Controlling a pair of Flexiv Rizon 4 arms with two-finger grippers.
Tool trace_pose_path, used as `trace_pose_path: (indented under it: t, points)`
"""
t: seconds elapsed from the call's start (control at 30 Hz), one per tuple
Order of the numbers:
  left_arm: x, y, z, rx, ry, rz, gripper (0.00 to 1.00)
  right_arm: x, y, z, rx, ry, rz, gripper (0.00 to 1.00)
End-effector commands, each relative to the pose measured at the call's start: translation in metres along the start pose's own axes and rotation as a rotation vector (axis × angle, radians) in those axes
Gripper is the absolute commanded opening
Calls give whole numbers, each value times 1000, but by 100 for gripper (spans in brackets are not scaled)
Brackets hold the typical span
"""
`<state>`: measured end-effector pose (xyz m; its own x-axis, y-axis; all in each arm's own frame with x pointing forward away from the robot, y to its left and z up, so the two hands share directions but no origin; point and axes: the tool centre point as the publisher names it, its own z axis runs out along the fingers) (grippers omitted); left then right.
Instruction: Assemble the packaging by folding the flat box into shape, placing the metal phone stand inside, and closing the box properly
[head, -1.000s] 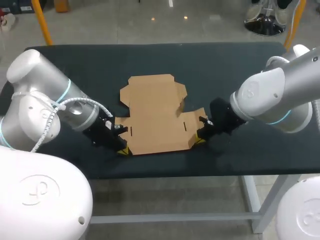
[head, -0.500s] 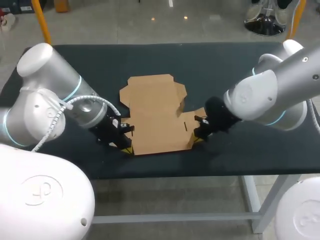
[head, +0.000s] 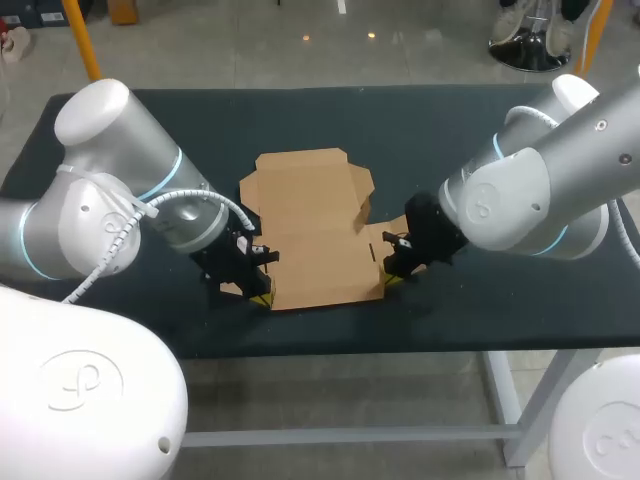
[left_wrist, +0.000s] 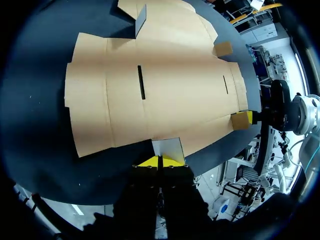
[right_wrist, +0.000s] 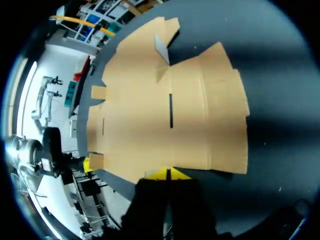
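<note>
Lies unfolded near the front edge of the dark table (head: 430, 130): flat brown cardboard box (head: 318, 235), 2 narrow slits, small corner tabs tilted up.

Flat box (head: 315, 235) lies low — passable above, seemingly.

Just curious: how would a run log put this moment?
box: unfolded | left gripper: shut, at flap | right gripper: shut, at box edge

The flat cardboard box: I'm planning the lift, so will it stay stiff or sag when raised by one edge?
The box looks thin, with many scored creases, so it would probably hinge along them rather than stay flat. Likely light: one small flap already stands up.
</note>
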<state>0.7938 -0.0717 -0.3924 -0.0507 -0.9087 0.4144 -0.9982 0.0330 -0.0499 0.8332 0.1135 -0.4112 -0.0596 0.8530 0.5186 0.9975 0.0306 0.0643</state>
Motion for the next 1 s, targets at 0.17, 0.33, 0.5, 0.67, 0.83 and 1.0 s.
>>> trace_pose_path:
  t: [0.17,0.33,0.5,0.67,0.83,1.0]
  points:
    - [8,-4,5,-7,-30,9,0,9,-1,5,-8,-40,0,0]
    - [8,-5,8,-10,-27,12,0,12,-1,7,-7,-52,-4,0]
    - [8,-6,12,-13,-25,11,0,14,-1,9,-8,-62,-5,0]
    - [7,-6,15,-16,-21,12,0,15,-1,10,-8,-66,-8,0]
    - [7,-6,19,-19,-20,10,0,14,-1,13,-4,-72,-5,0]
    - [6,-6,22,-14,-22,4,0,14,-3,12,-7,-76,-4,0]
